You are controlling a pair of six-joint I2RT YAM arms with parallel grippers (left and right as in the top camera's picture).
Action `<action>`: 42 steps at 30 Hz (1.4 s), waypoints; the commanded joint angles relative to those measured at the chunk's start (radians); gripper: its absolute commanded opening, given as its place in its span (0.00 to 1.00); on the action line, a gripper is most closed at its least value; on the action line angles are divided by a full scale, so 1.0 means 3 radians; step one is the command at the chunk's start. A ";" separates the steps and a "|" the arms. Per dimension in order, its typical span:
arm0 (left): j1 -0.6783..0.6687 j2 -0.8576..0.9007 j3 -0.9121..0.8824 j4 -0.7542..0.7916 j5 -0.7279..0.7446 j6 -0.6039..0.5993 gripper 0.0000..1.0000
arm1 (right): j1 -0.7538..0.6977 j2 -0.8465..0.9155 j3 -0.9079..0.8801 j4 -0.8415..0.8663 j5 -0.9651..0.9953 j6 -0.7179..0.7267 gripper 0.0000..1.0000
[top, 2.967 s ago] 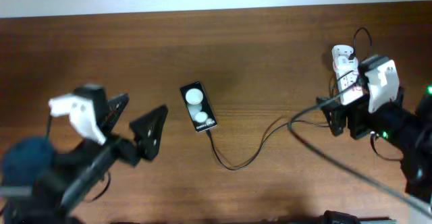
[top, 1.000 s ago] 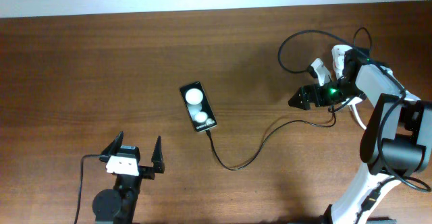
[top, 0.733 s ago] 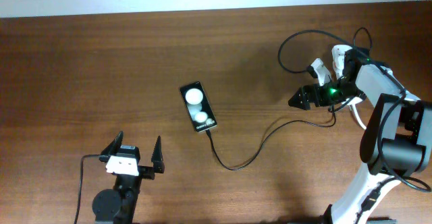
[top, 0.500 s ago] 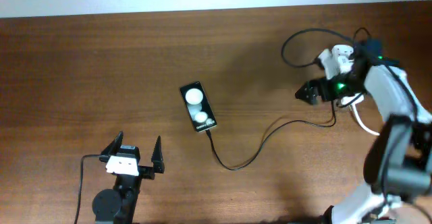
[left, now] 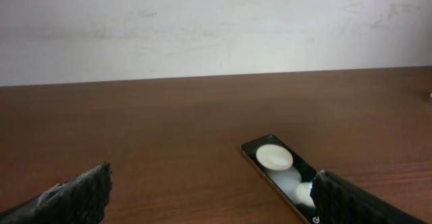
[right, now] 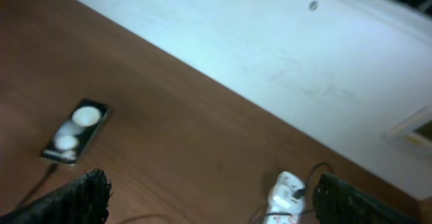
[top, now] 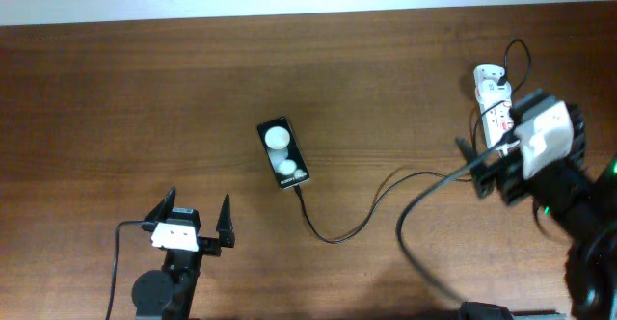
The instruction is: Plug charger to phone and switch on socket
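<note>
Judging by the cable [top: 331,240] meeting the phone [top: 283,153] at mid-table, plugging looks done; the power strip [top: 494,103], far right, awaits switching. Left gripper [top: 200,204] and right gripper [right: 209,197] both spread, empty

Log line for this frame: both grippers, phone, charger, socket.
left gripper open, empty, short of phone | right gripper open, empty, high above table | charger tip at phone's lower end | socket on/off unclear

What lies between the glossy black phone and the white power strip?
A thin black charger cable loops across the bare brown wooden table; overhead view shows it.
</note>
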State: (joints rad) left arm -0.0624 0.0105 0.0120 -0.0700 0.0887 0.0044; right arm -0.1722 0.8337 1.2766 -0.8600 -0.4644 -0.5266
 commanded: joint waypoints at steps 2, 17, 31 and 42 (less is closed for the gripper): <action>0.0022 -0.0018 -0.0011 -0.0020 -0.0025 0.0052 0.99 | 0.0403 -0.0787 -0.1136 0.0467 0.0654 0.0025 0.99; 0.0022 -0.0018 -0.0011 -0.0020 -0.0025 0.0052 0.99 | 0.0402 -0.2768 -0.4058 0.2247 0.1148 0.2424 0.99; 0.0022 -0.0018 -0.0011 -0.0020 -0.0025 0.0052 0.99 | 0.0402 -0.2768 -0.4237 0.2645 0.1190 0.2385 0.99; 0.0022 -0.0018 -0.0011 -0.0020 -0.0025 0.0052 0.99 | 0.0402 -0.2768 -0.4237 0.2604 0.1652 0.2385 0.99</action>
State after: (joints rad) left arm -0.0624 0.0101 0.0120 -0.0708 0.0883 0.0048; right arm -0.0570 0.0113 0.0105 -0.0719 0.0116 0.1867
